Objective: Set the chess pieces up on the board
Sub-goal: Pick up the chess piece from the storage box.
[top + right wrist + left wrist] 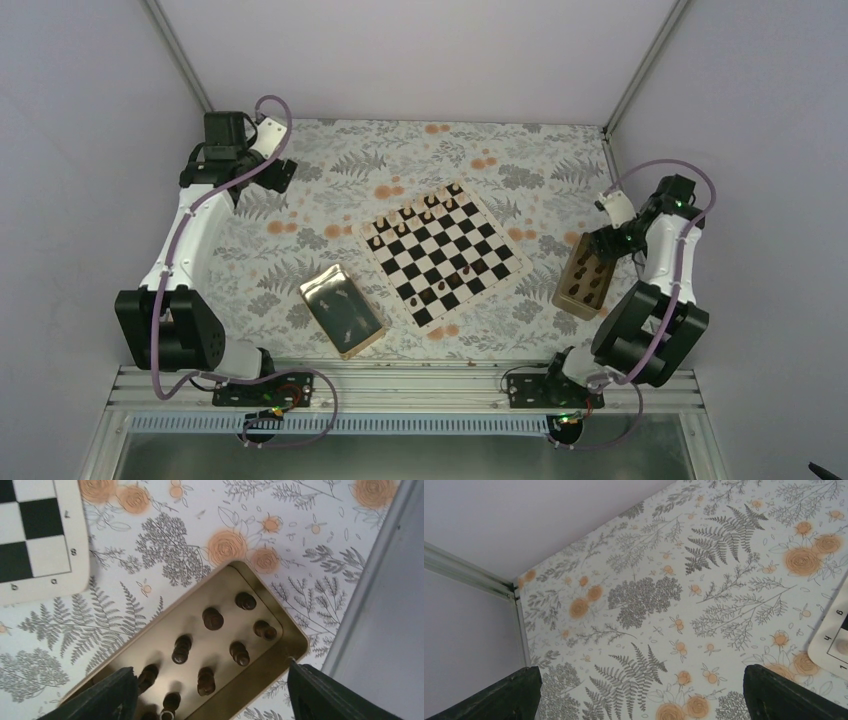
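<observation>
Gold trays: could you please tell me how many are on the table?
2. One gold tray lies left of the chessboard, nearer the arms; the other tray, holding dark chess pieces, sits right of it.

Black-and-white arms (185, 232), looping lilac cables (276, 103).

You have the board (444, 253) at the middle of the table (520, 160), chess pieces (425, 215) in rows along its far edge, a few others (465, 270) toward its near edge, one tray (335, 290) at its front left, a second tray (227, 587) beside its right edge, more pieces (212, 618) standing inside it.
</observation>
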### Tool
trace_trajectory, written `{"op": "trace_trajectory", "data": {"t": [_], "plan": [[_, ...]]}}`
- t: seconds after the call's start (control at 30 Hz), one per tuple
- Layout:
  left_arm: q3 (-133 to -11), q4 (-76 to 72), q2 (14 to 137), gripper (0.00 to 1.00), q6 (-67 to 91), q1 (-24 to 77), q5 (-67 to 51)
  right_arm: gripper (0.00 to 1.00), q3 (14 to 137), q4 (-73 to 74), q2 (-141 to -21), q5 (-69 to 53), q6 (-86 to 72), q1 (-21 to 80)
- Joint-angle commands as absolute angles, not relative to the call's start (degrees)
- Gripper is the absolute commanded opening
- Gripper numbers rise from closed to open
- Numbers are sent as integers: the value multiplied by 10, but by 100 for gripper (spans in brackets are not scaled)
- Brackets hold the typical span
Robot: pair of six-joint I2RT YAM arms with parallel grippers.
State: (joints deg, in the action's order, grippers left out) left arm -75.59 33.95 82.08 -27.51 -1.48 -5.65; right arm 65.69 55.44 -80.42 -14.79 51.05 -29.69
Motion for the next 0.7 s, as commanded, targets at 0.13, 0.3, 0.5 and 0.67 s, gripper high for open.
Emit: {"op": "trace_trajectory", "data": {"t": [0.13,0.3,0.5,0.67], "plan": [[-766,283,828,100,-294,-15,-76,68,709,598,-847,-172,497,-301],[-740,259,831,100,-309,-15,-72,55,681,573,-852,-159,477,-283],[-724,237,831,100,-301,-15,-77,41,651,527,-872,-120,435,-264],[-717,229,831,100,-296,-15,-81,40,635,497,-884,-100,418,-257]]}}
